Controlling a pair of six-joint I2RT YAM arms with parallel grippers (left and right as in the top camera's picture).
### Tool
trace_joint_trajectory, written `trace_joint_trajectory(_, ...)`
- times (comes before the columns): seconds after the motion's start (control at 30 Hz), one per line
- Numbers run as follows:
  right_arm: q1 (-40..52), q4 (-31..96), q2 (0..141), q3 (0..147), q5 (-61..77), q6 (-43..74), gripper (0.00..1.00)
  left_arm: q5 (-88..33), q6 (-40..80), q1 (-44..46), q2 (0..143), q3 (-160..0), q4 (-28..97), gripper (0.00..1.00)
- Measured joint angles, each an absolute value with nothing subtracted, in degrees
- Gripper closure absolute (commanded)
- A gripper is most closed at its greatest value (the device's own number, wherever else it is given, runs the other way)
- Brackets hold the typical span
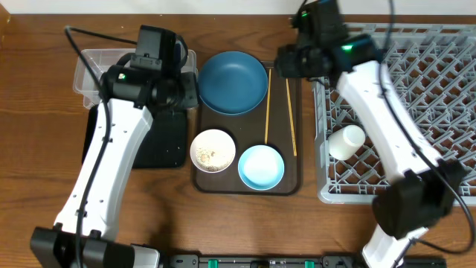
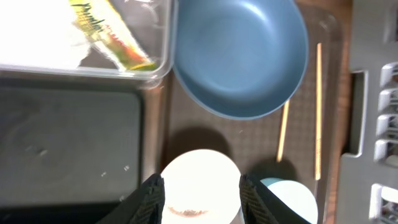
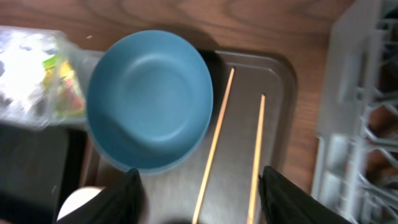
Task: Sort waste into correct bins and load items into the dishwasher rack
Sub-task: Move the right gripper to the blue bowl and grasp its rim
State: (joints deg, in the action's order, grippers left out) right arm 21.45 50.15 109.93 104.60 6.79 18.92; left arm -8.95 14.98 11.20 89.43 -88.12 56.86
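Left gripper (image 2: 201, 198) is spread open and empty, with its jaws high above the black tray, by the clear tub. They don't touch the small white bowl. The rice (image 1: 209, 155) sits in that bowl.

Right gripper (image 3: 200, 200) is also spread wide and holds nothing. It hangs over the brown tray (image 1: 296, 186), above the two chopsticks (image 1: 268, 104).

- **On the brown tray:** the chopsticks lie just right of the dark-blue bowl (image 1: 233, 82). The light-blue bowl (image 1: 261, 166) is beside the white bowl.
- **In the rack:** the white cup (image 1: 346, 140) is in the left part of the rack (image 1: 439, 67).
- **In the clear tub:** the wrapper (image 2: 112, 34) and tissue (image 2: 37, 31) are inside the clear tub (image 2: 168, 43).
- **Black tray:** the black tray (image 2: 68, 143) is right next to the tub.
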Motion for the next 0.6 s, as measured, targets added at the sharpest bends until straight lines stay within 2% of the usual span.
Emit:
trace_joint_trajectory(0.2,24.5,44.6,118.8,103.7,4.5,23.1,0.56,-4.5,15.0,11.2,89.6,-88.1,60.5,0.56)
trace_joint_trajectory(0.23,24.8,43.7,120.3,103.6,4.3,23.4,0.58,-3.4,15.0,11.2,89.6,-88.1,60.8,0.51)
trace_joint_trajectory(0.37,25.7,41.1,125.0,103.4,3.6,24.2,0.61,1.9,14.8,11.2,89.6,-88.1,61.1,0.44)
trace_joint_trajectory(0.5,26.1,40.9,127.7,103.4,2.3,25.0,0.63,5.2,14.9,11.2,89.6,-88.1,61.1,0.43)
trace_joint_trajectory(0.6,26.2,40.9,128.7,103.4,1.7,25.2,0.71,6.5,14.9,11.2,89.6,-88.1,61.1,0.43)
